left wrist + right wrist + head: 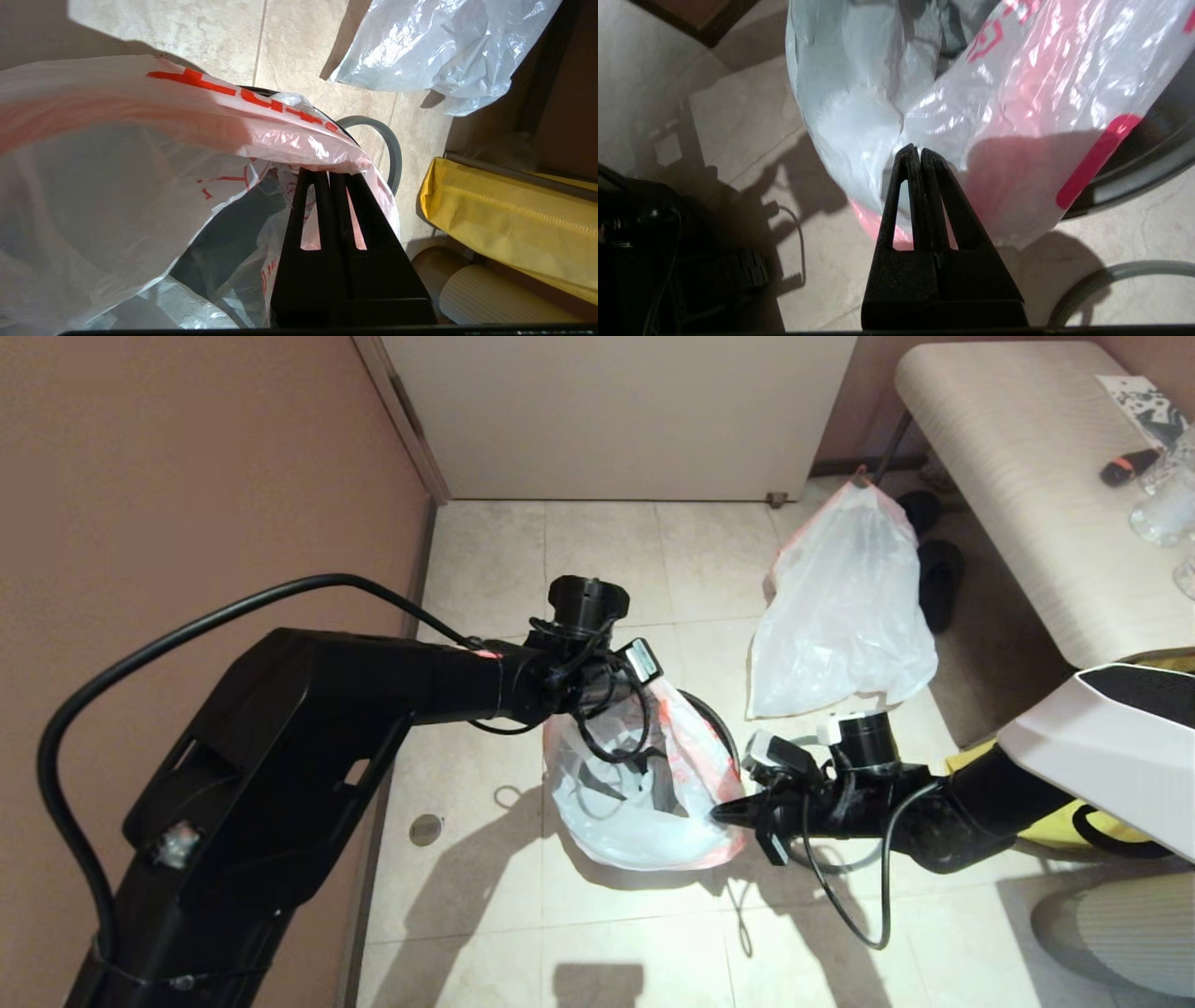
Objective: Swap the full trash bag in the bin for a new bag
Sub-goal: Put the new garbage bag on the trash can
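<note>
Grippers were both at the new bag (644, 793), which I saw spread over the bin (724, 728) on the tiled floor (597, 551). My right gripper (915, 151) was nearest to me, at the right side of the bag; its two fingers were pressed together with the thin white plastic pinched between the tips, close to the orange-red hem. My left gripper (329, 173) reached in from the other side, over the mouth of the bag. Its fingers were also closed tight, and a fold of the hem with the red lettering lay over the tips, so I took it as holding the bag there. Just beside the bin a thin grey ring (392, 149) lay on the floor. A yellow fabric bag (504, 219) was near my right arm. Farther away, next to the bench (1027, 476), stood the full trash bag (845, 607), gathered to a point at the top, well apart from the bin.
</note>
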Available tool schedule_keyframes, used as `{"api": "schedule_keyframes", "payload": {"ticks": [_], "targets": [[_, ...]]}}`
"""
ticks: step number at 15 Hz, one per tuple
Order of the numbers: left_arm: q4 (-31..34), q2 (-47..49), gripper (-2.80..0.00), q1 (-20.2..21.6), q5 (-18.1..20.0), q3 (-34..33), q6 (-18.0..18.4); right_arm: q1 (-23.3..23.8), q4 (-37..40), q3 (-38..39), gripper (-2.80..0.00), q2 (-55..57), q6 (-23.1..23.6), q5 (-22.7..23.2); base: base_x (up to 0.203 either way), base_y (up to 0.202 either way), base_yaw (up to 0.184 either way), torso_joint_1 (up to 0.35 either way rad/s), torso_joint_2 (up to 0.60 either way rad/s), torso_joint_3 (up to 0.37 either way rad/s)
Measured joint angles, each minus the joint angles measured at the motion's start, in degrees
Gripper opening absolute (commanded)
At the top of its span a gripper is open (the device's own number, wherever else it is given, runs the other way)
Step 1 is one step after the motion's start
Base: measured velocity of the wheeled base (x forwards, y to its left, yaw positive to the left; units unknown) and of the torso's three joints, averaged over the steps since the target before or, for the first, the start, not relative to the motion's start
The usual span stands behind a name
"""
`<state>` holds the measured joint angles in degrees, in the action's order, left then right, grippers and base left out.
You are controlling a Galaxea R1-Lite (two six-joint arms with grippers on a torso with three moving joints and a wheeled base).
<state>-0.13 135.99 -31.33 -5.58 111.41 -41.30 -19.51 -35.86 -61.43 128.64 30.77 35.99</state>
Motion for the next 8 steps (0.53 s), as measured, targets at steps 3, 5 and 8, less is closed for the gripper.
{"api": "schedule_keyframes", "payload": {"ticks": [3, 5, 8], "targets": [[0.3, -0.7, -2.80, -0.1, 0.0, -0.1, 0.0, -1.8, -9.8, 1.0, -2.80, 0.0, -8.5, -1.1, 0.000, 0.000, 0.000, 0.000, 0.00, 0.000], [0.3, -1.4, -2.80, 0.1, 0.2, -0.3, -0.1, -3.6, -15.3, 1.3, -2.80, 1.1, -11.0, -4.3, 0.000, 0.000, 0.000, 0.000, 0.00, 0.000], [0.3, -2.2, -2.80, 0.3, 0.4, -0.4, 0.0, -5.8, -23.8, 0.1, -2.80, 4.0, -15.2, -9.8, 0.000, 0.000, 0.000, 0.000, 0.00, 0.000]]}}
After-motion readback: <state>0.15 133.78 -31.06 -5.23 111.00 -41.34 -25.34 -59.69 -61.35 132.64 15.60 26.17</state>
